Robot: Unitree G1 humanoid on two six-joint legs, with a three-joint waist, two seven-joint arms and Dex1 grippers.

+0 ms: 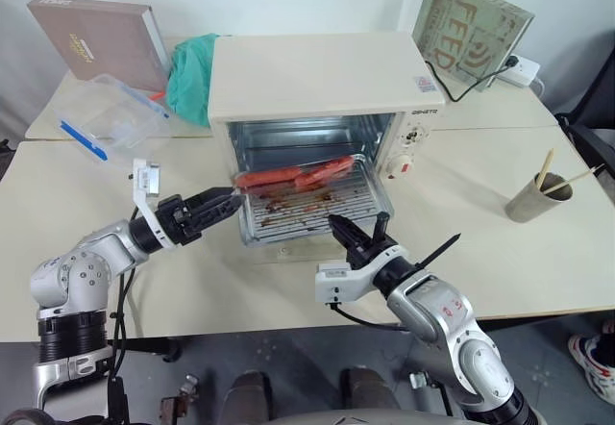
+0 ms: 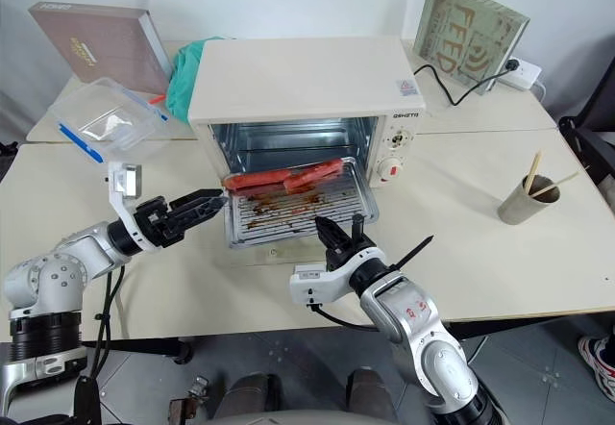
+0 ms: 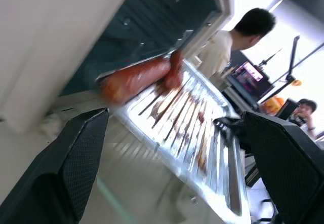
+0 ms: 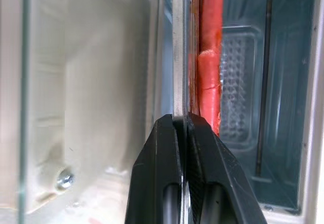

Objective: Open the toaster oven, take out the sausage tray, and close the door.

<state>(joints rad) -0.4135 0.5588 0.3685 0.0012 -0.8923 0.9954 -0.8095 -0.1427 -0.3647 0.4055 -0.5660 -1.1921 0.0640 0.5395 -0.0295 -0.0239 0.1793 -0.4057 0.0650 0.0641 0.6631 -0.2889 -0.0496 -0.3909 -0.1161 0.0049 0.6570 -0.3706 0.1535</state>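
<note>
Right now the sausage tray (image 1: 306,204) sits tilted at the mouth of the toaster oven (image 1: 317,93), its back edge at the cavity and its front edge out over the lowered door (image 1: 288,244), which lies flat on the bench (image 1: 500,262). Two red-orange sausages (image 1: 293,175) lie along the tray's rear rim, with brown grease smeared across the ribs.

The right tool (image 4: 183,125) has its two black fingers pressed together on the tray's thin front edge; the right wrist view looks straight along that rim with the sausages beside it. The left tool (image 1: 229,200) is spread as wide as it goes and holds nothing, its fingertips level at the tray's left corner, one on either side of the corner in the left wrist view.

Further out, a clear plastic box with blue clips (image 1: 106,117) sits behind the left arm, a teal cloth (image 1: 190,77) bunched beside the oven, and a brown book (image 1: 96,40) leans against the wall. To the oven's right stands a framed picture (image 1: 471,31), and a cup with wooden sticks (image 1: 540,194) rests near the bench's right end.
</note>
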